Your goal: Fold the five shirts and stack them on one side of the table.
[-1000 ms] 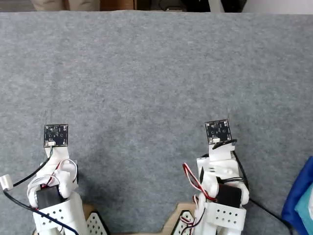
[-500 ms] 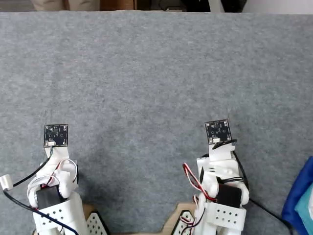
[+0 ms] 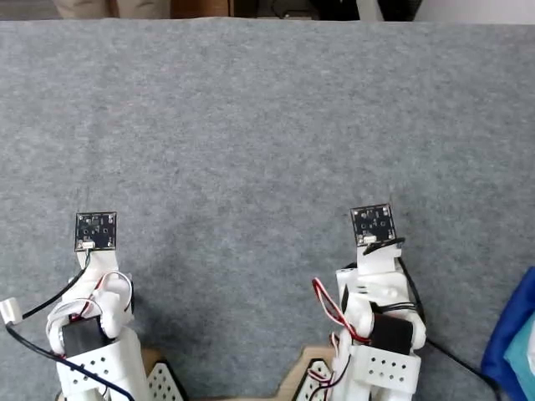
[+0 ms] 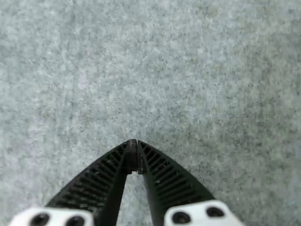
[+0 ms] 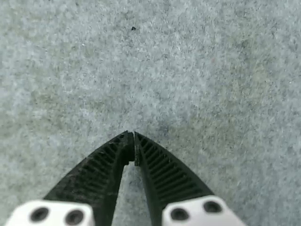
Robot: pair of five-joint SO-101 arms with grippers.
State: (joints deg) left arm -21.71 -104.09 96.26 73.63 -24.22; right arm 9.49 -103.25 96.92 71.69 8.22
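Observation:
Both arms rest at the near edge of the grey felt table (image 3: 267, 117). My left gripper (image 4: 132, 144) is shut, its black ribbed fingers meeting at the tips just over bare felt, with nothing held. My right gripper (image 5: 130, 137) is also shut and empty above the felt. In the high view the left arm (image 3: 94, 284) stands at the near left and the right arm (image 3: 376, 284) at the near right. Blue and teal cloth (image 3: 517, 338) shows at the table's near right edge, to the right of the right arm.
Cables loop around both arm bases (image 3: 334, 309). A wooden mounting plate (image 3: 292, 376) lies between the bases at the near edge. Grey felt stretches open from the arms to the far edge.

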